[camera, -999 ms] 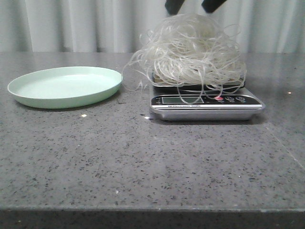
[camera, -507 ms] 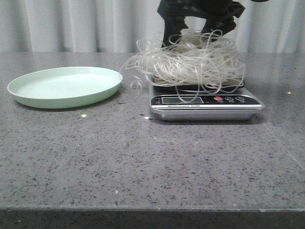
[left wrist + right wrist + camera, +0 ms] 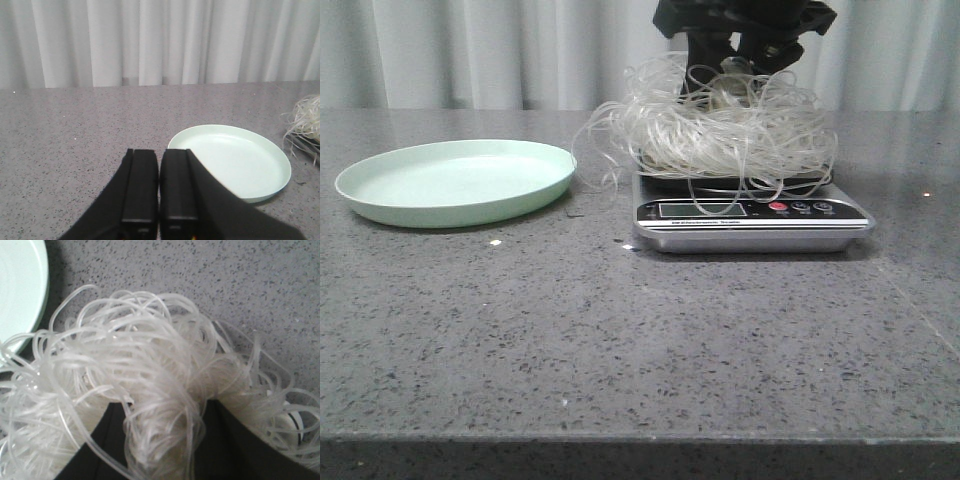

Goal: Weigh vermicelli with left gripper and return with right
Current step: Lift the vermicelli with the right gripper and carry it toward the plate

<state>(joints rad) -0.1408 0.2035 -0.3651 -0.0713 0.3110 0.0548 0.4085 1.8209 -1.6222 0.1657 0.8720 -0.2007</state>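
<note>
Table [image 3: 620,340]: filling the lower half of the front view, grey speckled stone, unchanged from the earlier frames.
Scale [image 3: 752,213]: sitting right of centre in the front view, display and buttons facing the camera, not shifting from a second ago.
Plate [image 3: 455,182]: lying at centre left of the front view, pale green, bare inside, well apart from the scale; also showing at lower right of the left wrist view [image 3: 232,160].
Vermicelli [image 3: 720,130]: resting on the scale platform just above frame centre, loose strands spilling over the left edge toward the plate and drooping over the display; mound looking lower than a second ago, top loops now bunching up between the fingers.
Right gripper [image 3: 740,75]: reaching down from the top edge of the front view into the crown of the tangle, sitting about as deep as half a second ago; fingers [image 3: 100,445] closing in from both sides and pinching a thick hank of vermicelli [image 3: 160,405] in the right wrist view.
Left gripper [image 3: 159,187]: hanging at the bottom centre of the left wrist view, jaws pressed together, holding nothing, plate just beyond.
Curtain [image 3: 500,50]: hanging across the top of the front view, pale and pleated.
</note>
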